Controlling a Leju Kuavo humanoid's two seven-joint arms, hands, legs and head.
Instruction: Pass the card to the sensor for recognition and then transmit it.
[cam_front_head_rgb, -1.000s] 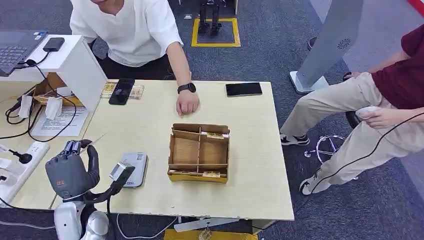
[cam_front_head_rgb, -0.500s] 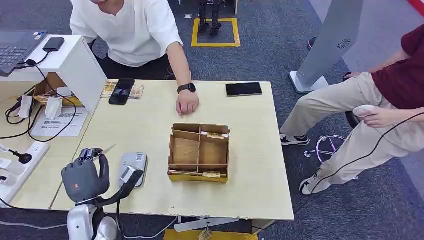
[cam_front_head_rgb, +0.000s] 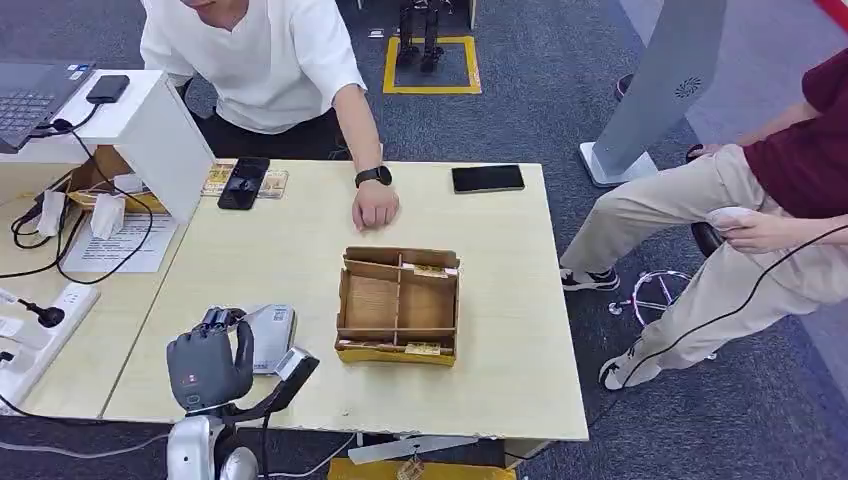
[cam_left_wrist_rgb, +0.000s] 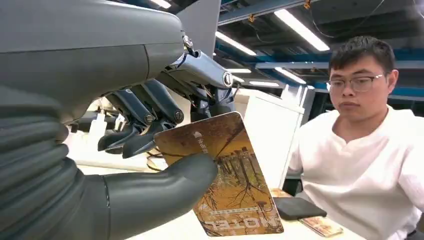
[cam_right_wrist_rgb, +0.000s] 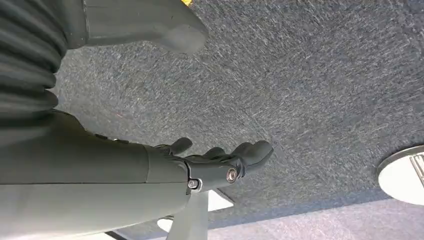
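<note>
Pinching the hotel card (cam_left_wrist_rgb: 225, 175) upright between thumb and fingers, the left hand (cam_front_head_rgb: 208, 362) hovers, knuckles up, over the grey sensor (cam_front_head_rgb: 272, 336) beside the cardboard box (cam_front_head_rgb: 398, 305), while the right hand (cam_right_wrist_rgb: 220, 162) hangs empty, fingers loosely apart, above carpet.

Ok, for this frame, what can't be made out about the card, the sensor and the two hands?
- Card: in the left wrist view the thumb of the left robot hand covers part of its face; in the head view it is a thin sliver, print unreadable.
- Sensor: head view, left part hidden by the left robot hand; whether the card touches it cannot be told.
- Right robot hand: right wrist view, seen edge-on over carpet, palm side hidden.
</note>
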